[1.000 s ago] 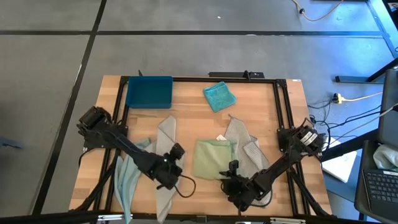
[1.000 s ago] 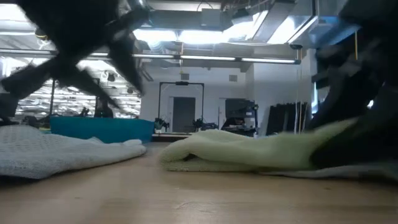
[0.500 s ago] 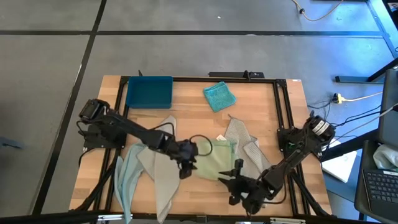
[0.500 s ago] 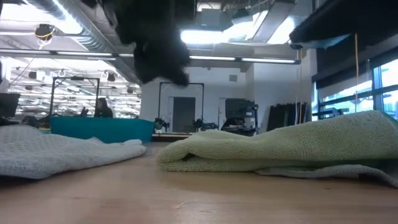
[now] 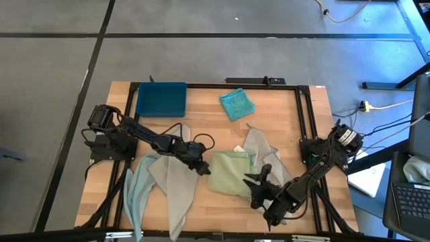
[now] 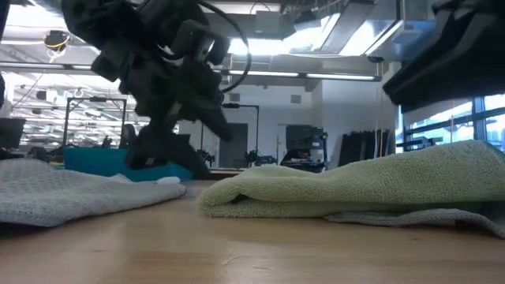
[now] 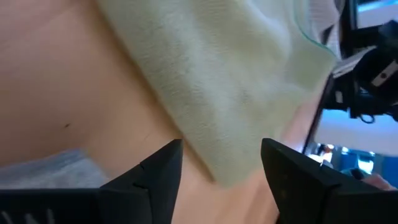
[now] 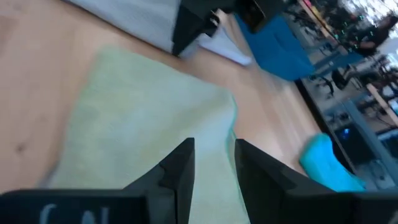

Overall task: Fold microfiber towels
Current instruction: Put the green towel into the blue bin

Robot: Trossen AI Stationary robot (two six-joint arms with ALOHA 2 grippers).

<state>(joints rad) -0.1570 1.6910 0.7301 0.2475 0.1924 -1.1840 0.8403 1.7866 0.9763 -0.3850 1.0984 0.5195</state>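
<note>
A folded towel (image 5: 232,173) lies mid-tabletop (image 5: 282,107), the left pincer (image 5: 202,167) at its left edge (jaws parted), the right pincer (image 5: 258,183) at its right; a tray (image 5: 161,99) sits behind, far left.

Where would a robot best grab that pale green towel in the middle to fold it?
Probably at a free corner of the pale green towel, pinched from above. It lies limp and nearly flat on the table, and the left gripper already sits open at its edge.
</note>
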